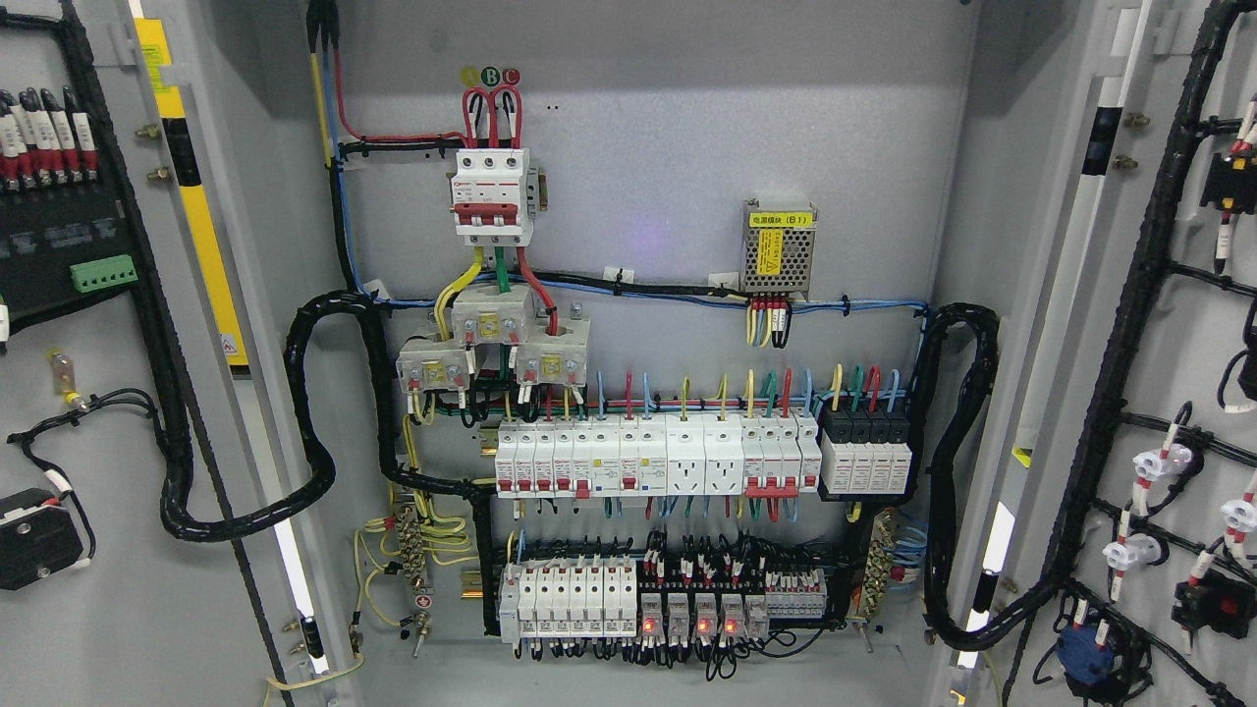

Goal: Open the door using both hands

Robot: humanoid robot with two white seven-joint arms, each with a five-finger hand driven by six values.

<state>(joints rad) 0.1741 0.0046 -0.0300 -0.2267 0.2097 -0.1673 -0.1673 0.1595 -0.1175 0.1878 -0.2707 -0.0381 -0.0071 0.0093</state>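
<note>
Doors stand swung wide: the left door and right door are both cut off by the picture's edges. Between them the cabinet's back panel carries breakers. No hand shows, so finger state cannot be told.

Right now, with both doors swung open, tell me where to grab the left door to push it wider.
Grip the left door by its free vertical edge, the one away from the yellow strip, coming from the cabinet side. That edge is cut off by the picture's left edge, whereas the inner face carries a wire bundle and a green terminal block that should not be touched. No hand is in view.
</note>
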